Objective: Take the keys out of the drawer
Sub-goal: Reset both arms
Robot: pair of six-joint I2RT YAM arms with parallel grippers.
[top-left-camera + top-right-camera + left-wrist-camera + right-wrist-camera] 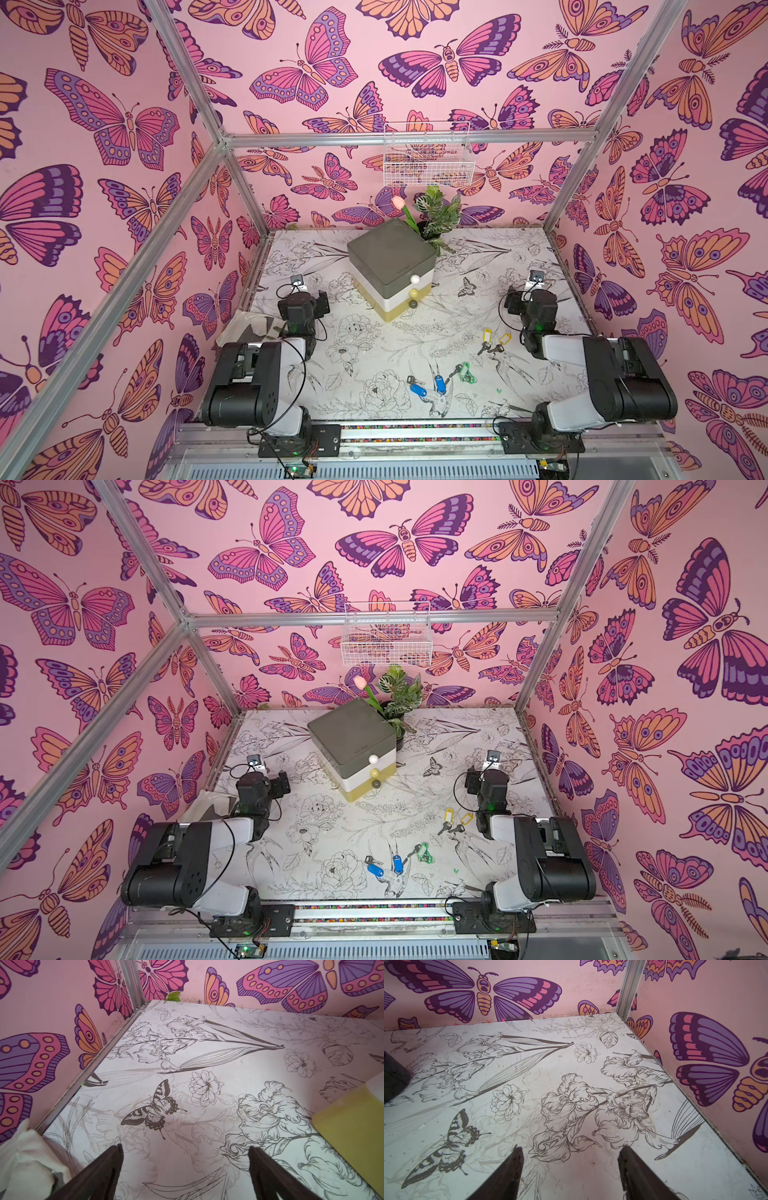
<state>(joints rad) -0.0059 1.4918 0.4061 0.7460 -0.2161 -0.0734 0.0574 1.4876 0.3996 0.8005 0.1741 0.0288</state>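
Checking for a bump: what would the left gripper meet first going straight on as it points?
Probably the table, by its printed butterfly; the drawer box sits off to the side. Depth unclear.

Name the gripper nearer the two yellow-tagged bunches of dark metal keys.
Right. The right gripper sits just behind the yellow-tagged keys; the left gripper is far across the table.

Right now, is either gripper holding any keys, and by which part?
Nothing is held. The left gripper and right gripper are both open and empty; the keys lie loose on the table.
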